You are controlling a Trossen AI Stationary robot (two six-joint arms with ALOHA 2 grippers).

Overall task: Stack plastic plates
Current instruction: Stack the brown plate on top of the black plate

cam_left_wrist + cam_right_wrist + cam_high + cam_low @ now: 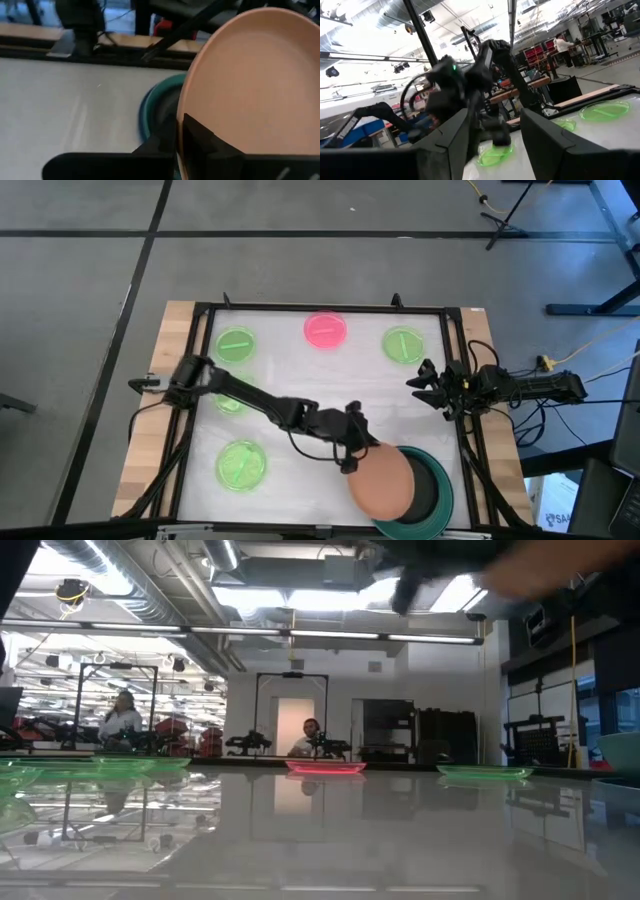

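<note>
My left gripper is shut on a brown-orange plate, which it holds tilted over a black plate. The black plate lies inside a dark teal plate at the table's near right corner. The left wrist view shows the brown-orange plate and the teal rim below it. A pink plate and several small green plates lie flat on the table. At the table's right edge my right gripper waits open. My left gripper pinches the brown-orange plate's rim on the side nearest the arm, one finger on its inner face and the other behind it. The fingers come from the table's left, slanting slightly down. The plate is tilted and lifted clear above the teal plate.
A dark frame borders the white table top. One more green plate lies partly under the left arm. In the low view the pink plate and green plates sit far off. People sit in the room beyond the table.
</note>
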